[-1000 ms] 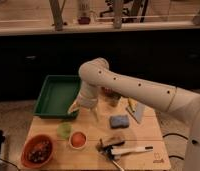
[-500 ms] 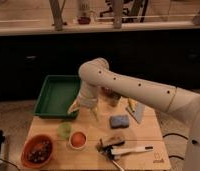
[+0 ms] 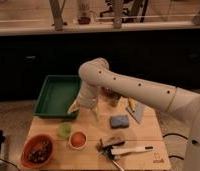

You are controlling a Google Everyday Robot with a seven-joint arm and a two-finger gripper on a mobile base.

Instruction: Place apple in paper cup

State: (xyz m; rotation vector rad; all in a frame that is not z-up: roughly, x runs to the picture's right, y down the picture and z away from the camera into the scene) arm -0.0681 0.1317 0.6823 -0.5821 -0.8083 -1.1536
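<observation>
The orange-red apple (image 3: 78, 138) sits inside the small white paper cup (image 3: 78, 146) at the front left of the wooden table (image 3: 148, 135). My gripper (image 3: 83, 110) hangs above the table, behind and a little to the right of the cup, well clear of it. Its fingers point down, spread open and empty.
A green tray (image 3: 55, 95) stands at the back left. A pale green round thing (image 3: 64, 130) sits next to the cup, and an orange bowl with dark contents (image 3: 38, 151) at the front left corner. A blue sponge (image 3: 119, 121), a white-handled brush (image 3: 127, 150) and a jar (image 3: 112, 96) lie to the right.
</observation>
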